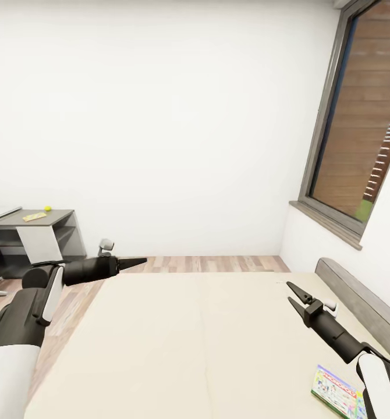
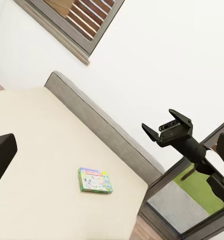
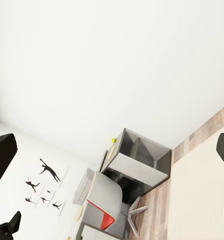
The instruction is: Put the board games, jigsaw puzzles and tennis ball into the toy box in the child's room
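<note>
Head view: bed [image 1: 189, 343] broad and bare; board game [image 1: 336, 394] at 5 o'clock (arm-clipped); right gripper [image 1: 295, 298] parted, empty; left gripper [image 1: 138, 262] aperture indiscernible.

The head camera looks down across the bed [image 1: 189, 343] toward the far wall; the left wrist view faces its headboard [image 2: 99, 125] (shared), the right wrist the desk [image 3: 142, 160].

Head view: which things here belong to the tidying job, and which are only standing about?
Belong to the job:
- board game on the bed, near the right arm
- tennis ball on the table
- flat yellow board beside the ball, too small to identify

Only standing about:
- window
- chair at the table
</note>
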Controlling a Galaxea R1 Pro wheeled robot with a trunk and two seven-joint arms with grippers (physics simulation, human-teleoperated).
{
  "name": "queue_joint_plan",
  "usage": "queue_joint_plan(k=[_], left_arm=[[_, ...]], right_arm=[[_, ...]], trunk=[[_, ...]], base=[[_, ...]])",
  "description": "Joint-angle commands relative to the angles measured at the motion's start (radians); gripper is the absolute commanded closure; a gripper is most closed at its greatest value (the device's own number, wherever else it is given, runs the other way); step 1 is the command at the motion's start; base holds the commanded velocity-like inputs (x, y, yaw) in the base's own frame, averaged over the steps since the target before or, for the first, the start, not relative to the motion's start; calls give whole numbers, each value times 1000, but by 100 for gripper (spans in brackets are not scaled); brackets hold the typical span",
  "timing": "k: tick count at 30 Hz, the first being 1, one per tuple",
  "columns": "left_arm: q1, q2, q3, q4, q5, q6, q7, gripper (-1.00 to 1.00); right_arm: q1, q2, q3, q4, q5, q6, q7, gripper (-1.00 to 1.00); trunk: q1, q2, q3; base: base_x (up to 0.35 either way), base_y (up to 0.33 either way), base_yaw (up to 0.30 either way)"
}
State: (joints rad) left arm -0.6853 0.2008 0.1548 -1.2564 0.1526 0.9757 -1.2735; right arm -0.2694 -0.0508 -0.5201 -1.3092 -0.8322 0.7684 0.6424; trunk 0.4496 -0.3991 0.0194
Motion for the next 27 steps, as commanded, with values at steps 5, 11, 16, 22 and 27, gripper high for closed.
queue_joint_plan(k=[5, 11, 16, 22, 27], left_arm=[[0, 0, 0, 0, 2, 8, -1, -100], [0, 0, 0, 0, 2, 8, -1, -100], [0, 0, 0, 0, 2, 8, -1, -100], [0, -2, 0, 0, 2, 8, -1, -100], [0, -3, 0, 0, 2, 8, -1, -100]], right_arm=[[-1, 0, -1, 1, -3, 6, 2, -100], [-1, 0, -1, 1, -3, 6, 2, -100], [-1, 0, -1, 1, -2, 6, 2, -100], [-1, 0, -1, 1, -2, 6, 2, -100], [-1, 0, -1, 1, -3, 6, 2, -100]], trunk=[[0, -1, 0], [0, -1, 0], [0, -1, 0], [0, -1, 0], [0, -1, 0]], base=[[0, -287, 0], [0, -287, 0], [0, -287, 0], [0, -287, 0], [0, -287, 0]])
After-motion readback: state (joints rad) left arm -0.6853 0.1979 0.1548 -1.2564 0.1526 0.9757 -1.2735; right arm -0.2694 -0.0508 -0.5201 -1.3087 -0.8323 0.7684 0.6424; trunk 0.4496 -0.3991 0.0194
